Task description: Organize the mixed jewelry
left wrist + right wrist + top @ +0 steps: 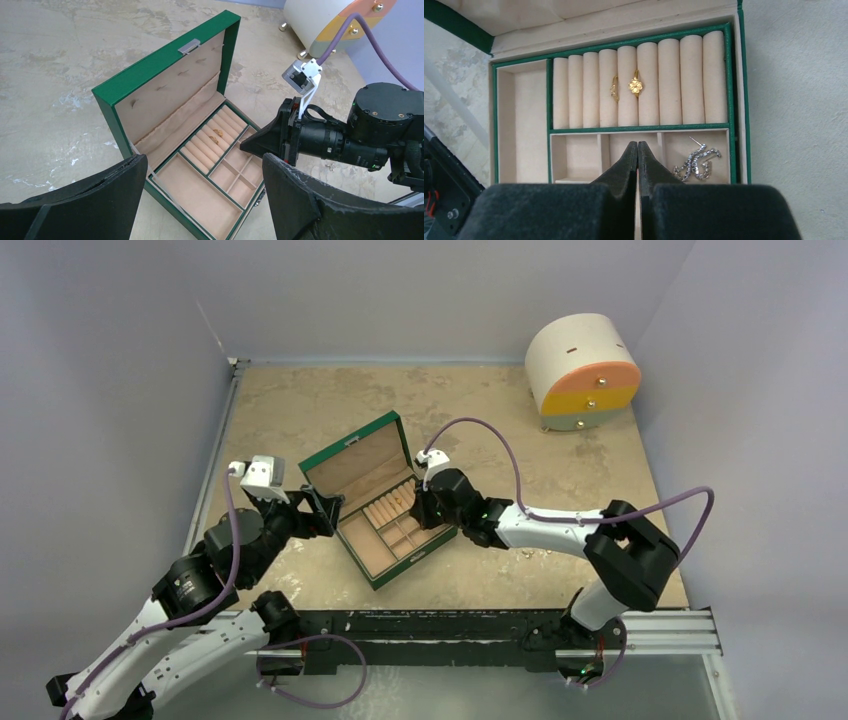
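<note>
The green box (352, 462) stands open mid-table, its lid raised. In the right wrist view, two gold rings (636, 86) sit side by side in the tan ring rolls, and sparkling silver earrings (696, 162) lie in the small right-hand compartment. My right gripper (638, 145) is shut, nothing visible between its tips, hovering over the small compartments at the box's right side (425, 508). My left gripper (204, 160) is open wide, empty, at the box's left front edge (325, 510). A tiny silvery piece (330, 166) lies on the table beside the right arm.
The round white-and-orange drawer cabinet (583, 370) stands at the back right corner. Grey walls close the table on the left, back and right. The right arm's purple cable (500, 440) arcs above the box's right side.
</note>
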`<state>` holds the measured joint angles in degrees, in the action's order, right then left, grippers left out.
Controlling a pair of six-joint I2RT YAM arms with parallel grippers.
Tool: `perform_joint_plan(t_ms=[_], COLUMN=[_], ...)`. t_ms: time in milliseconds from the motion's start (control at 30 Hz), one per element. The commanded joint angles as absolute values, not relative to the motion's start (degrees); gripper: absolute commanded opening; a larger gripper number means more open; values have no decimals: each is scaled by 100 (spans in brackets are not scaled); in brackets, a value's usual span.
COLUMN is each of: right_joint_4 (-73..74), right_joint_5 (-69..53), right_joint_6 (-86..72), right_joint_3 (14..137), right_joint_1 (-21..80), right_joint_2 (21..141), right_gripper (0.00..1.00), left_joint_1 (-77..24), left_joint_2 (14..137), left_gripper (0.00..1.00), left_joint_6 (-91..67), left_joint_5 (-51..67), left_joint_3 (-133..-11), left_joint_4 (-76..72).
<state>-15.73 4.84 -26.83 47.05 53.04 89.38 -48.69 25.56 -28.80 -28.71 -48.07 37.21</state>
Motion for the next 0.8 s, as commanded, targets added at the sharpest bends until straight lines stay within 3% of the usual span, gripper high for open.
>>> perform_joint_plan(t_ms=[0,533,767], right_joint_4=[-1887,-1889,-1284], right_joint_5=[860,904,1551], right_joint_6=[-2679,-2765,-3060], right_joint_3=[4989,5065,4810], right_joint_1=[5335,5370,5379], right_joint_2=[9007,9001,8248], right_gripper=[0,13,20], left_joint_1=[-4833,-4831,-4828], left_joint_2=[2505,2477,2441], left_gripper=[85,85,85], left_joint_6=[-2754,-2760,-2763], left_joint_5=[-2830,-2847,-2852], left_joint_3=[-4818,-4820,-4816], left_joint_4=[3516,3516,3518])
